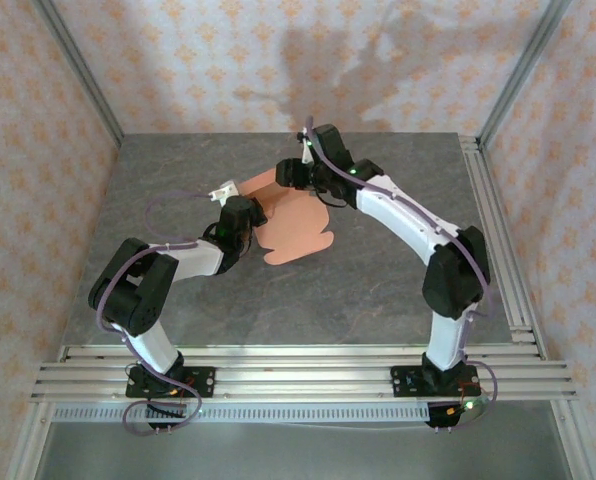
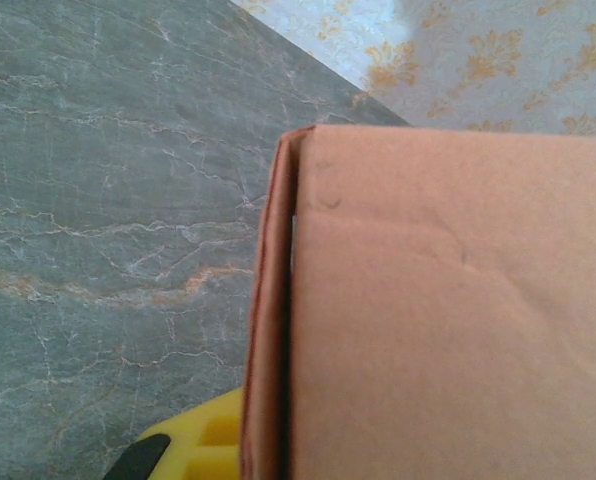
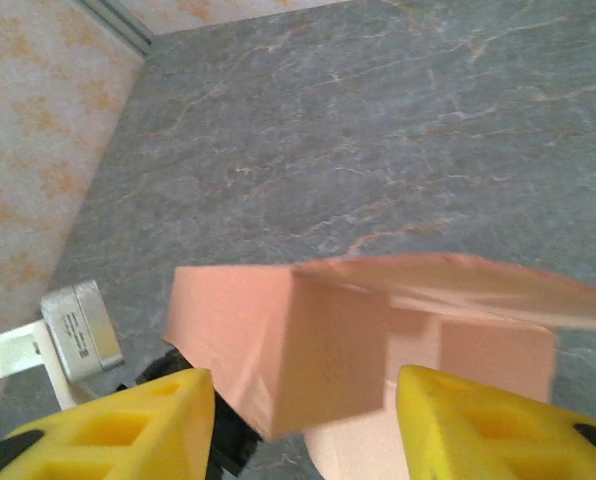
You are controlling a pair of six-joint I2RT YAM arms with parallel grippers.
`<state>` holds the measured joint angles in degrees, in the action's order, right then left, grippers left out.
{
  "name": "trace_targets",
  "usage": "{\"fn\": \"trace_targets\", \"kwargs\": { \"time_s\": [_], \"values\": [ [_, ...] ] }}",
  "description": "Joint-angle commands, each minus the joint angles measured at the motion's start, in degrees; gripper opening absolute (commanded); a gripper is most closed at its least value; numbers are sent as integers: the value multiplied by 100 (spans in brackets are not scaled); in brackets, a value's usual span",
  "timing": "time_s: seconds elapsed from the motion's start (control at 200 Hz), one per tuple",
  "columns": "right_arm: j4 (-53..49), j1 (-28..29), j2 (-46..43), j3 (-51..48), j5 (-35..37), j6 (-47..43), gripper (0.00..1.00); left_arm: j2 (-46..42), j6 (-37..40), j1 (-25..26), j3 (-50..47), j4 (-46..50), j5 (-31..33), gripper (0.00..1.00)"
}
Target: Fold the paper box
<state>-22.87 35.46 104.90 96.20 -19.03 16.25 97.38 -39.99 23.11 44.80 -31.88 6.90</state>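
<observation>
The bench (image 1: 378, 290) is grey stone-look with pale veins. It's boxed in by wallpaper walls (image 1: 228, 60) with a peach floral print, aluminium posts (image 1: 78, 65) in the corners and slotted rails (image 1: 298, 365) along the near edge.

From above, the paper box (image 1: 293, 225) sits mid-bench toward the back, between the two arms. It's salmon-orange, with rounded flaps lying flat on the near side.

The left wrist view has the card right up close (image 2: 448, 330). There you can see a doubled folded edge down its left side, plus one yellow finger (image 2: 193, 445) at the bottom. The left gripper (image 1: 246, 212) is clenched on the card's left edge.

The right wrist view catches the box (image 3: 328, 350) partly raised into walls, with one panel tipped over the top. The right gripper (image 3: 306, 400) has its yellow fingers (image 3: 128, 420) spread apart either side of the box corner, released. The left arm's silver-and-white wrist camera shows off to the left.
</observation>
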Motion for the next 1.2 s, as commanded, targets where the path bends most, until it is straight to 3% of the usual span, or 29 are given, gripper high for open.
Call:
{"fn": "trace_targets", "kwargs": {
  "time_s": [0.0,0.26,0.395,0.541,0.821,1.046,1.196],
  "values": [
    [316,-45,-829,-443,406,-386,55,9,147,-17,91,197,208,0],
    [530,-758,-1647,-1215,262,-436,56,-101,307,-96,109,413,-67,0],
    [724,-800,-1873,-1559,39,-1207,61,-91,182,-188,419,1105,-312,0],
    [949,-948,-2088,-1926,319,-1781,65,-100,240,-275,588,1382,-812,0],
    [716,-2077,-1622,-1669,-1089,-949,63,-231,1086,-415,555,1267,-2019,0],
    [548,-2141,-1239,-1548,-2254,-1418,58,-142,1201,-434,655,861,-2993,0],
    [170,-2000,-1042,-1425,-2629,-1803,50,-14,1057,-431,768,795,-3095,0]
  ]
}}
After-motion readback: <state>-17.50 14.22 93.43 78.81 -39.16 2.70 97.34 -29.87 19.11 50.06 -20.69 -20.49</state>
